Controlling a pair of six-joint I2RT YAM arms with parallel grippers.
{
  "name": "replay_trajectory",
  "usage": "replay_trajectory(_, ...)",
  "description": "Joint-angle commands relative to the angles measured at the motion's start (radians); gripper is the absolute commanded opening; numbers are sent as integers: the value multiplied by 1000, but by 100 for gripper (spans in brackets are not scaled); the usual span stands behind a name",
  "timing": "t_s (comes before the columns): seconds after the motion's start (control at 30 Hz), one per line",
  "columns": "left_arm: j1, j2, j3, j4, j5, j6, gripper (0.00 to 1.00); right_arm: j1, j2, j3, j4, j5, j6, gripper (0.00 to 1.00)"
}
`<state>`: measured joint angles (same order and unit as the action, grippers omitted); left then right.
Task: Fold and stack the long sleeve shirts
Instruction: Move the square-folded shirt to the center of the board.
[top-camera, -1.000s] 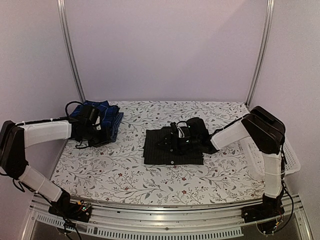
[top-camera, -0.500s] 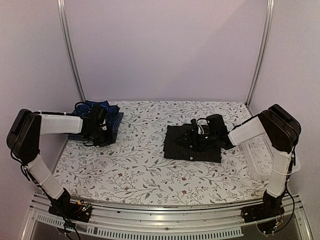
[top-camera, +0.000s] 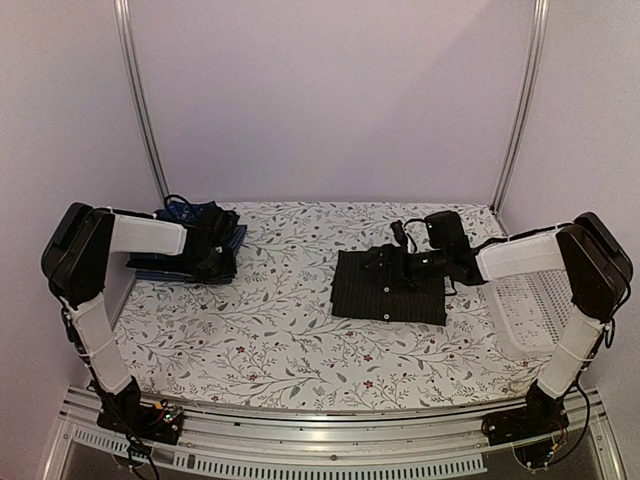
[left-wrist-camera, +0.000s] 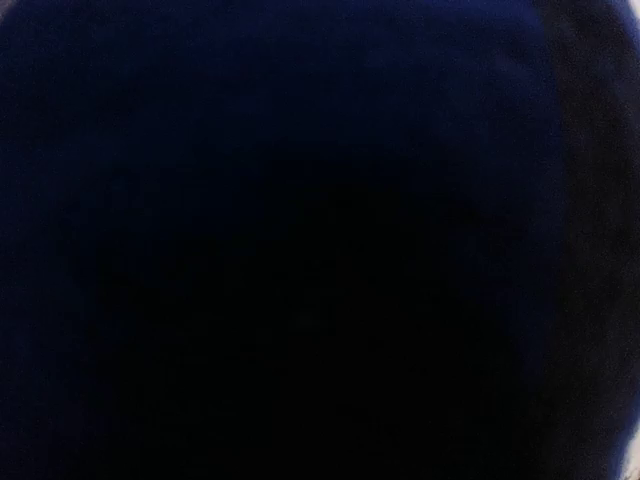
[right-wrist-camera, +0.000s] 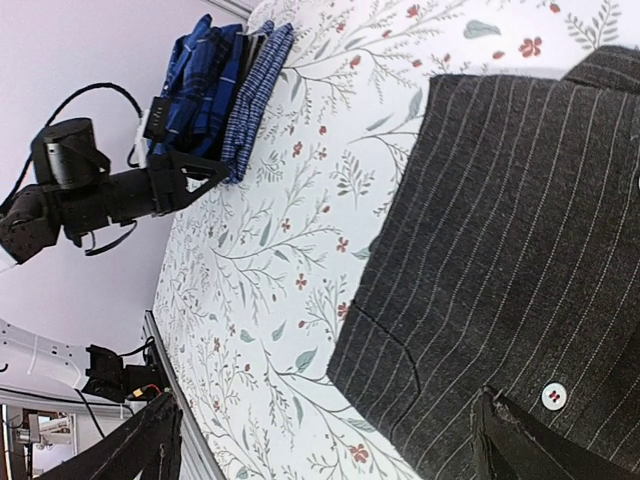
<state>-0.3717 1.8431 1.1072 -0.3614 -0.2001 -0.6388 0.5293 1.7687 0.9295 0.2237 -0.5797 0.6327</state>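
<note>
A folded black pinstripe shirt (top-camera: 388, 288) lies flat right of the table's middle; in the right wrist view (right-wrist-camera: 520, 230) it shows a small white button. My right gripper (top-camera: 407, 263) hovers over the shirt's far edge with its fingers wide apart; one fingertip (right-wrist-camera: 525, 445) is above the cloth and nothing is held. A stack of blue plaid shirts (top-camera: 188, 232) sits at the far left, also in the right wrist view (right-wrist-camera: 215, 80). My left gripper (top-camera: 215, 258) is pressed against that stack. The left wrist view shows only dark blue cloth (left-wrist-camera: 300, 150), so its jaws are hidden.
The table carries a floral cloth (top-camera: 270, 330). A white mesh basket (top-camera: 545, 300) stands at the right edge beside the right arm. Metal frame posts rise at the back corners. A rail runs along the near edge (top-camera: 330, 445).
The right gripper slid the black shirt to the right, then drew back toward its far edge. The left arm lowered onto the blue stack.
</note>
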Motion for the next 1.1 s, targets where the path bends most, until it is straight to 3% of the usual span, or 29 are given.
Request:
replay_trajectory(0.0, -11, 57, 36, -1, -64, 10, 32, 2, -110, 32, -65, 15, -24, 99)
replay_trajectory(0.1, -12, 77, 43, 2, -65, 13, 25, 3, -163, 34, -87, 26, -25, 99)
replay_trajectory(0.3, -22, 91, 40, 9, -62, 32, 0, 16, -246, 48, -147, 70, -49, 99)
replay_trajectory(1.07, -358, -68, -129, -32, 52, -226, 0, 67, -352, -56, -199, 225, -36, 99)
